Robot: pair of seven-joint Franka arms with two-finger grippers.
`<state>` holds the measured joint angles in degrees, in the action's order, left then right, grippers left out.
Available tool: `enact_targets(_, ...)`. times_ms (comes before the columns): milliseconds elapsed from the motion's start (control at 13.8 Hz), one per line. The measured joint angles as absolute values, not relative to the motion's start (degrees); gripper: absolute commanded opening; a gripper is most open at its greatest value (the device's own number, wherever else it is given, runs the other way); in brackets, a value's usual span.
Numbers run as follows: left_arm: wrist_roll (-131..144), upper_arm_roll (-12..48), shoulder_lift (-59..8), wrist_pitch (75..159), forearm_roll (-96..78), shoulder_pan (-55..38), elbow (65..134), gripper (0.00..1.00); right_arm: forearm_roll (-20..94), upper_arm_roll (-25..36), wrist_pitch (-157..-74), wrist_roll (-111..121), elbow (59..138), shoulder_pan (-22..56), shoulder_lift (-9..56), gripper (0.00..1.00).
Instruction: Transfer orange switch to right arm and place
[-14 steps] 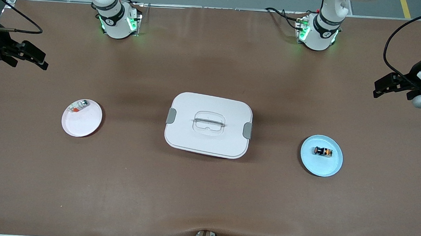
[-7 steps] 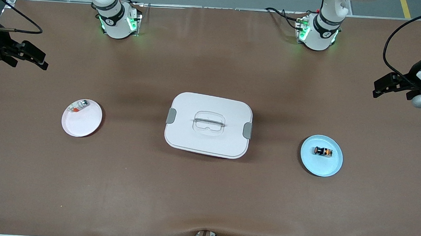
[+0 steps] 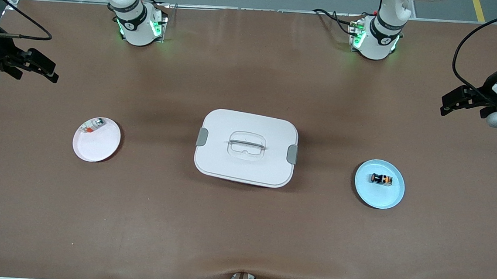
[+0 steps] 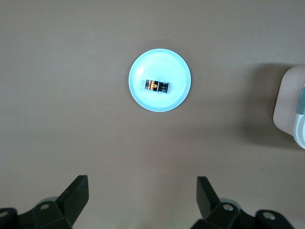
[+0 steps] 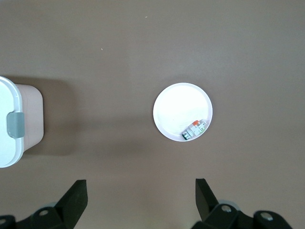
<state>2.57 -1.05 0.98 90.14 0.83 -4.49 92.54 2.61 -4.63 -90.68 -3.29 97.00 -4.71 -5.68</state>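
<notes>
Two tools hang high and empty, neither near its work. The left tool [image 4: 140, 200] has its fingers spread wide with nothing between them, up over the left arm's end of the counter [image 3: 242, 226]; the right tool [image 5: 138, 200] is spread just as wide and holds nothing, over the right arm's end, and that arm waits.

The orange switch [image 3: 381, 179] lies on its side on the pale blue plate [image 3: 391, 200], between the white lidded box [image 3: 245, 165] at the counter's middle and the left arm's end. By my reading the first step, the left arm's pick, is not yet begun. The next move calls for the left tool to come down over the plate and close across the switch's short black body, leaving part of it free for the handover.

The left wrist view shows the switch end to end, with its orange band. The right wrist view alone shows the white plate [image 5: 171, 107] from above, with a small clear-and-silver piece [image 5: 195, 130] at its rim. Only the front view shows both plates and the whole box together.
</notes>
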Motion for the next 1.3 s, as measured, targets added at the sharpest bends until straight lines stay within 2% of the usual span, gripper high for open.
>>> enact_targets(290, 2.57, -1.05, 0.58, 89.95, 0.83, -4.48, 92.55, 1.00, 2.66, -4.70, -90.66, -3.29, 97.00, -4.49, -5.68, 1.00)
enact_targets(652, 2.51, -1.05, -3.47, 90.43, 0.83, -4.48, 92.52, 1.00, 2.65, -4.64, -90.54, -3.29, 97.32, -4.47, -5.68, 1.00)
enact_targets(1304, -0.90, -1.07, -14.18, 99.63, 0.83, -4.22, 92.86, 1.00, 2.64, -4.57, -90.69, -3.29, 97.61, -4.45, -5.71, 1.00)
